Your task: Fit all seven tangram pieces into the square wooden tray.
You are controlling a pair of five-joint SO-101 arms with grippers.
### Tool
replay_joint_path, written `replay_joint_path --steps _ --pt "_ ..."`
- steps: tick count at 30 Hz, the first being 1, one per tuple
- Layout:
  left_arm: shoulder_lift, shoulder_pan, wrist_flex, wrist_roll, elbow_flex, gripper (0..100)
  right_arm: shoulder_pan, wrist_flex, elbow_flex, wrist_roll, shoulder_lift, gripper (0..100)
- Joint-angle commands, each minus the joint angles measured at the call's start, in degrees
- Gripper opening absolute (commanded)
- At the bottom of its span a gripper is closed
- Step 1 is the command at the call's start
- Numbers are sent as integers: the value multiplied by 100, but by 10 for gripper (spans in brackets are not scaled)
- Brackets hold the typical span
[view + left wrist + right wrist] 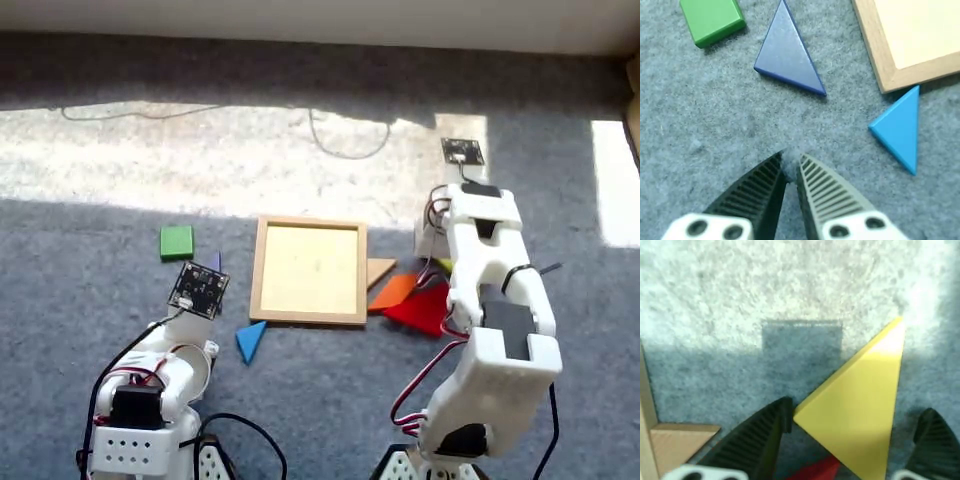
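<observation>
We see the right gripper [857, 415] spread wide around the yellow triangle [865, 390], with one finger just beside its corner. The left gripper [791, 162] is almost closed and holds nothing, above the carpet [700, 130] near the dark blue triangle [787, 55]. The wooden tray [258, 270] lies between both arms.

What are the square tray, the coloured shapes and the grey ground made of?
Tray: pale bare wood, by its light tan frame and matte look. Green square and light blue triangle: probably painted wood, thick slabs with flat matte colour; plastic is possible. Ground: felt or short carpet, fuzzy and mottled.
</observation>
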State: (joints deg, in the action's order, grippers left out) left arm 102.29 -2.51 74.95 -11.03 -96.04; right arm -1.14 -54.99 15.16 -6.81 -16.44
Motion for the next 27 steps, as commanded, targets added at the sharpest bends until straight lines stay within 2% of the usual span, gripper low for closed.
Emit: replay_joint_path --steps 1,10,16,27 --pt "66 -66 18 9 -119 6 57 163 -330 290 57 372" --pt "66 -66 18 9 -119 6 -84 119 -321 352 57 371" --pt "66 -66 18 9 -119 6 -48 -110 -347 105 57 284" --pt "66 -66 18 9 -119 6 -57 -453 -382 26 145 242"
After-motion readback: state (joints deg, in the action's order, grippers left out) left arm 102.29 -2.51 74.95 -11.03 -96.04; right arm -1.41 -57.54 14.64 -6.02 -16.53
